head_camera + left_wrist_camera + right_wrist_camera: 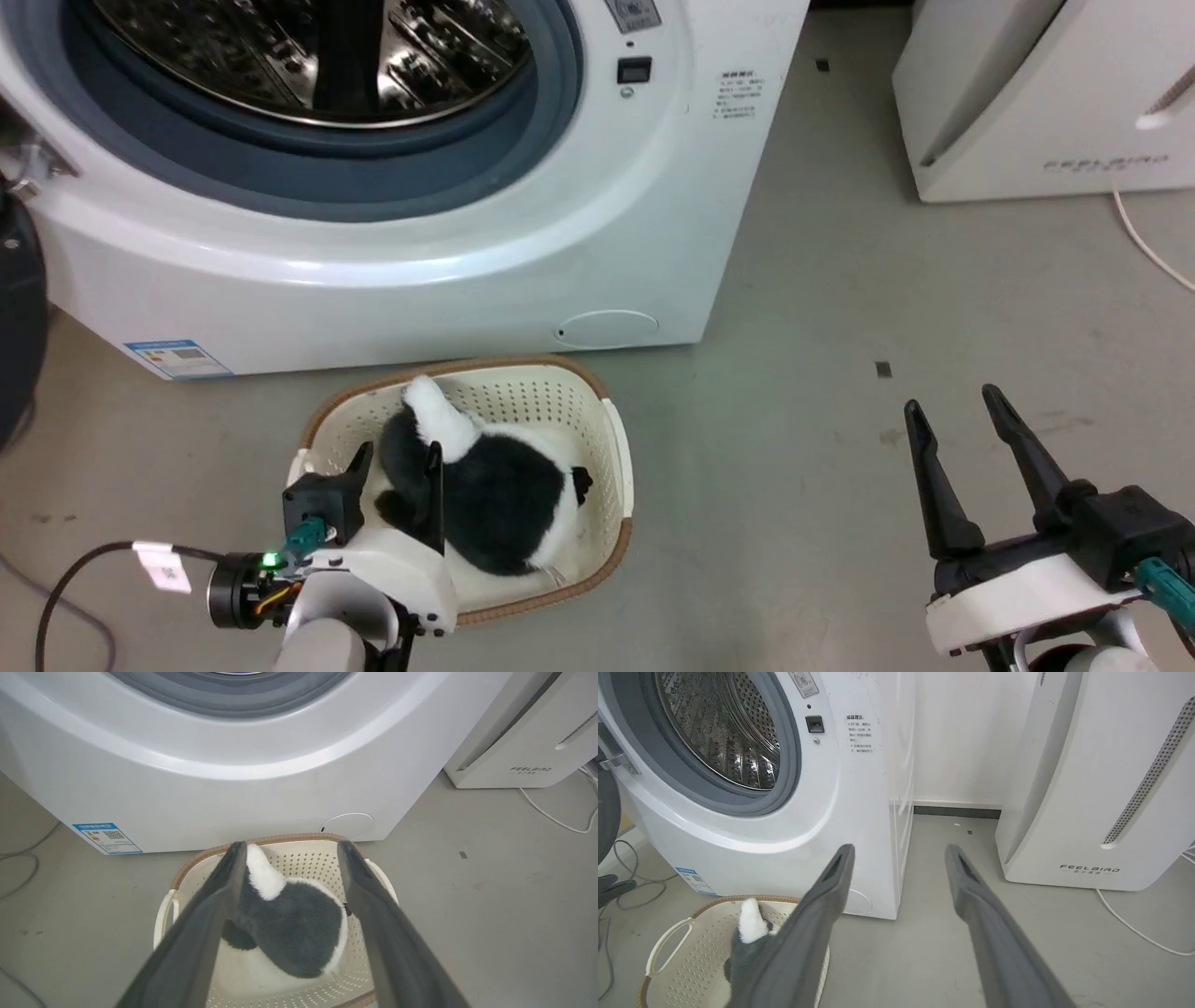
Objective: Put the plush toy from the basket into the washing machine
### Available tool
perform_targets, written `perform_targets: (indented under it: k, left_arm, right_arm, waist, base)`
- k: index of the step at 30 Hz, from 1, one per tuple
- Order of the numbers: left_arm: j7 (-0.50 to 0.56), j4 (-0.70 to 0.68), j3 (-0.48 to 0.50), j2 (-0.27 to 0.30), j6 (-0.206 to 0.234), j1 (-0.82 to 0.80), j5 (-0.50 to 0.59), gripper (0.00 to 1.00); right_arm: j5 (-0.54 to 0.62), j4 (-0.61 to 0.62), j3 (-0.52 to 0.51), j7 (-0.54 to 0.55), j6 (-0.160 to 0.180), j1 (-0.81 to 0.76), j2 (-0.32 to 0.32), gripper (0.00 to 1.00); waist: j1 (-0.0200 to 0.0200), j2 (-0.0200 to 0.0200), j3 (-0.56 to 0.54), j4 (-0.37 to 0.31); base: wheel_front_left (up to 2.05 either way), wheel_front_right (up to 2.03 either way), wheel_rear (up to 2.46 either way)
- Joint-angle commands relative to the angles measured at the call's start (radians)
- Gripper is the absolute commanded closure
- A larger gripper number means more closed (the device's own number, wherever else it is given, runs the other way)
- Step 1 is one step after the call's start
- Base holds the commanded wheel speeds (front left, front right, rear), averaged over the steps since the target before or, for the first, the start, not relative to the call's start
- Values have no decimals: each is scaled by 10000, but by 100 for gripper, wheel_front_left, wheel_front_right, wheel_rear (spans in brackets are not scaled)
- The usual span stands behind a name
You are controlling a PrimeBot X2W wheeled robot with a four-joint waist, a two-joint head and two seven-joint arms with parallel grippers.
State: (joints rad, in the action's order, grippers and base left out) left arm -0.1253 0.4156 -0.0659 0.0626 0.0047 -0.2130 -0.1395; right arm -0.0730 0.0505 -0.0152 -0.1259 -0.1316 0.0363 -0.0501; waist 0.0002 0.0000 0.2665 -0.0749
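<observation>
Straddling the plush toy with the left gripper, fingers spread wide, not clamped on anything yet. Seeing the toy lying in the basket, black bulk centred, white limb poking up toward the washing machine. Seeing the basket on the floor just in front of the machine, with the steel drum exposed above. Holding the right gripper spread too, empty, over bare floor well apart from the basket.

Reads as pre-grasp. To do it well: drop lower into the basket before closing, else likely pinching fur only. Centre on the black body rather than the white limb; avoid the limb, probably ending in a dangling, swinging load. Watch the finger nearest the basket's left wall, avoid trapping the rim or hooking the perforations. Close firmly; expect soft stuffing to compress and slip under a light squeeze. Lift straight up clear of the rim, then swing toward the drum mouth, clearing the grey ring. Leave the right arm out of the path. Release only once well inside the drum.
</observation>
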Motion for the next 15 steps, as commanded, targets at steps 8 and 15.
perform_targets:
  k: [8,15]
  left_arm:
    - [-205,1567,6,361,-115,-1043,-347,0]
    - [-183,2967,-79,789,-54,-1912,-475,0]
  right_arm:
    - [-294,207,78,-237,5,374,0,0]
    - [-520,351,209,-383,6,571,0,0]
  waist:
    - [-2,0,818,-397]
    - [-2,0,1566,-714]
  base:
    - [0,0,0]
    - [0,0,0]
